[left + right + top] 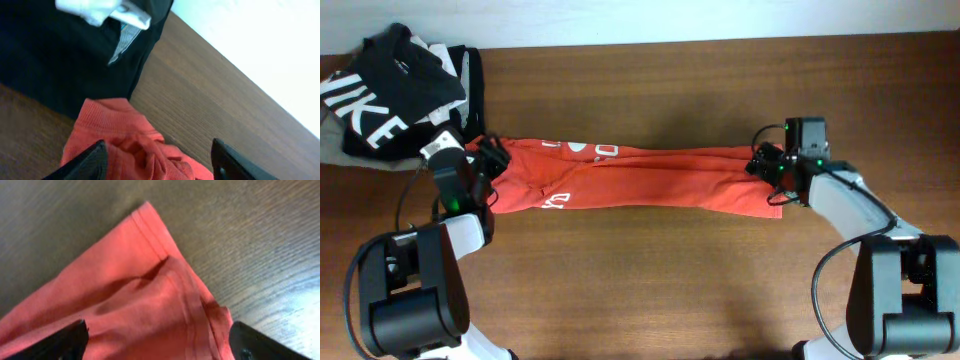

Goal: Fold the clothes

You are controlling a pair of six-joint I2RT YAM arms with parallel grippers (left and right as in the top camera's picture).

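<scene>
Wooden table [670, 270] bears the red-orange T-shirt [660, 182] as a long band across its middle; left fingers [92, 162] and right fingers [67, 340] gape wide, straddling its ends. Only overhead shows the white lettering [603, 151].

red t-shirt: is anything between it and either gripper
Nothing visible. The left gripper and right gripper sit open over the two ends of the T-shirt; the black garment lies beyond the left end.
</scene>
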